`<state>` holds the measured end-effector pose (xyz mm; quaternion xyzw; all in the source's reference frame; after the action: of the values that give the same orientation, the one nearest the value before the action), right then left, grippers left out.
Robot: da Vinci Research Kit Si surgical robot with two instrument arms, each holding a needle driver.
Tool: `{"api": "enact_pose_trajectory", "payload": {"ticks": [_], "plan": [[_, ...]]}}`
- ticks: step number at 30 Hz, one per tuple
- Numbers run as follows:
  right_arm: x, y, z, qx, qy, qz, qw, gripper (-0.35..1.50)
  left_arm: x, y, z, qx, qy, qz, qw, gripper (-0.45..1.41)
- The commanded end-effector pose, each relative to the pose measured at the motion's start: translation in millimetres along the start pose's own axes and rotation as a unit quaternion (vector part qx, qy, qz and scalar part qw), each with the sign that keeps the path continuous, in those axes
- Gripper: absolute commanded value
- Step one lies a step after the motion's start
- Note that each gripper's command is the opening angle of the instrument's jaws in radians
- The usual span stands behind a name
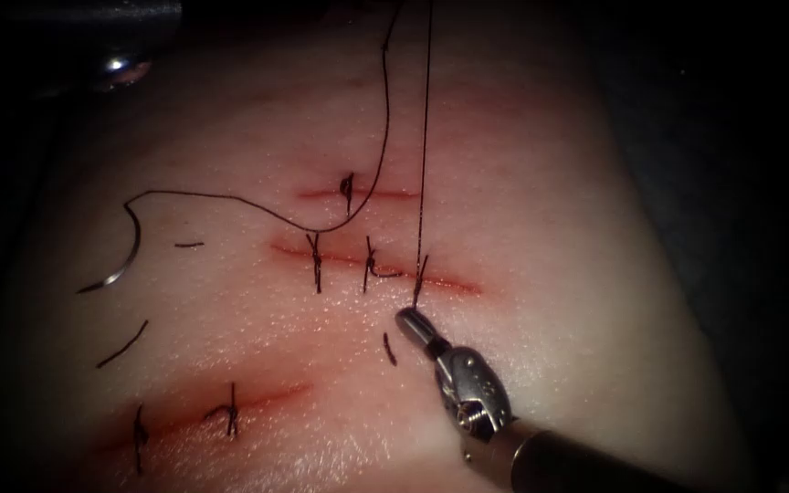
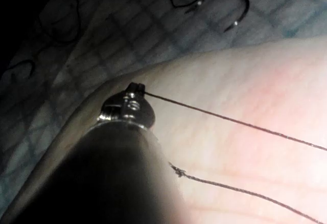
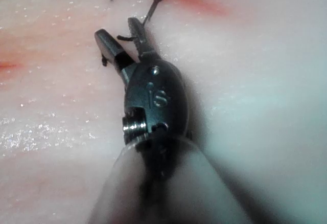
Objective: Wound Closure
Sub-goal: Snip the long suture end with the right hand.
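right tool (image 1: pixel 410 321): jaws apart, empty, centre frame below cut (image 1: pixel 376 265) | left tool (image 2: pixel 134 88): clamped on taut thread (image 1: pixel 424 137) | needle (image 1: pixel 120 265): free on tissue (image 1: pixel 595 274), far left

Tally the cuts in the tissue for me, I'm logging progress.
3: top cut, middle cut, lower-left cut. Others may hide in shadow. Needle lies loose left of them, outside the tissue. Left end effector holds thread; right end effector, open, holds nothing.

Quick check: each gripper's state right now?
Left gripper: shut on the thread.
Right gripper: open, holding nothing, beside the cut.
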<state>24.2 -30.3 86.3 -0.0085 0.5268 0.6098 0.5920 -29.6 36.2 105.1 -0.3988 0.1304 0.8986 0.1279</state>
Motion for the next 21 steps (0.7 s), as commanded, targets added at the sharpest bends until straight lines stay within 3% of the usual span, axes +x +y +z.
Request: {"api": "enact_pose_trajectory", "payload": {"ticks": [1, 4, 5, 8, 9, 12, 18, 21], "plan": [[0.7, -0.3, 0.6, 0.001, 0.0, 0.003, 1.0, 0.99, 0.7, 0.3, -0.3, -0.012, -0.001, 0.007, 1.0, -0.45], [1.9, -0.6, 0.2, 0.004, -0.005, 0.007, 1.0, 1.14, 1.7, 2.0, -2.8, -0.035, -0.009, 0.012, 0.999, -0.45], [2.9, -0.8, -0.1, 0.009, -0.009, 0.008, 1.0, 1.26, 2.6, 3.0, -5.1, -0.044, -0.01, 0.015, 0.999, -0.45], [4.0, -0.8, -0.8, 0.011, -0.013, 0.008, 1.0, 1.28, 3.8, 4.2, -9.1, -0.037, 0.002, 0.006, 0.999, -0.45], [4.5, -0.5, -1.3, 0.013, -0.015, 0.006, 1.0, 1.24, 4.8, 4.9, -12.0, -0.028, 0.009, -0.002, 1.0, -0.45], [5.4, 0.2, -1.9, 0.015, -0.019, 0.002, 1.0, 1.11, 7.0, 7.2, -16.8, -0.032, 0.017, -0.007, 0.999, -0.45], [5.9, 1.2, -2.1, 0.016, -0.021, -0.011, 1.0, 1.04, 11.3, 10.8, -22.5, -0.003, 0.022, -0.031, 0.999, -0.45], [6.1, 1.8, -2.3, 0.018, -0.022, -0.02, 0.999, 0.93, 13.3, 12.2, -25.5, 0.009, 0.03, -0.047, 0.998, -0.45]]}}
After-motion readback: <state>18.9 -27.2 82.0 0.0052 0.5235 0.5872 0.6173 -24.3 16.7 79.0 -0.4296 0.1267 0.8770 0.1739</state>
